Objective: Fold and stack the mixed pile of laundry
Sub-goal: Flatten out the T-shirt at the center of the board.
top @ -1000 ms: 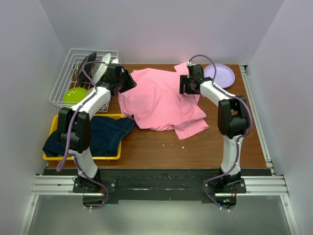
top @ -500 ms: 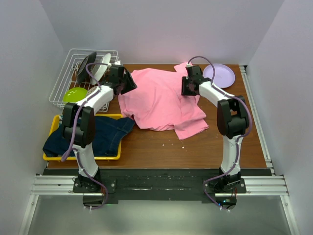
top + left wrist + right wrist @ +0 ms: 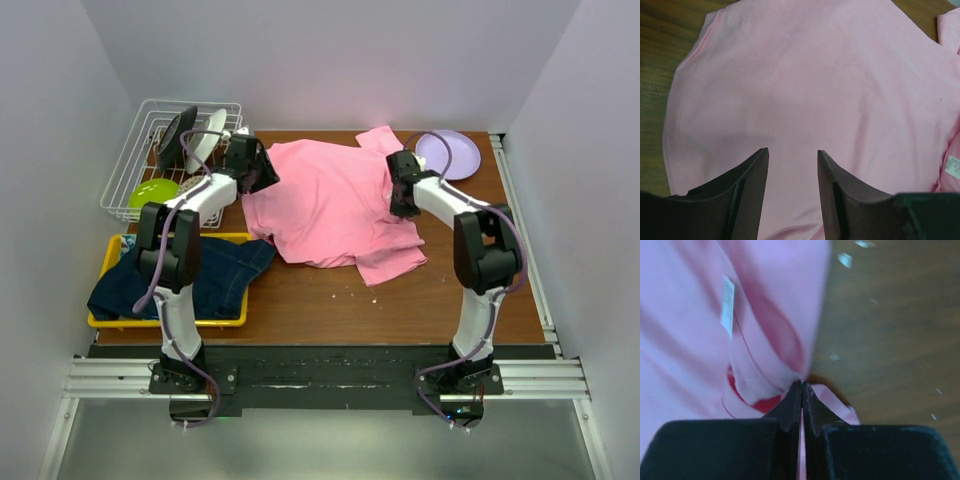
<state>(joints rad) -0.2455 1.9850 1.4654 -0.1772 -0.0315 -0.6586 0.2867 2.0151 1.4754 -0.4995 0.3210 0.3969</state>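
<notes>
Seen from above, a large pink T-shirt (image 3: 330, 205) lies spread and rumpled on a wooden table (image 3: 320, 300), between the two arms. The right pincer (image 3: 801, 384) is pressed together at the shirt's right edge. Its wrist view shows a thin sliver of pink cloth nipped between the tips, a white label beyond them to the left, and bare wood to their right. The left pincer (image 3: 793, 151) is half spread with nothing between its fingers, poised over smooth pink cloth near the shirt's opposite edge; whether its tips touch the cloth is hard to tell. A dark blue denim jacket (image 3: 225, 265) waits in a yellow tray (image 3: 165, 322), well behind the left pincer, toward that arm's base. The right hold looks shallow, so the fabric may slip free on lifting. It may also catch only one layer, so the shirt would bunch rather than fold. The left pincer, closing on flat cloth, might grab nothing.
</notes>
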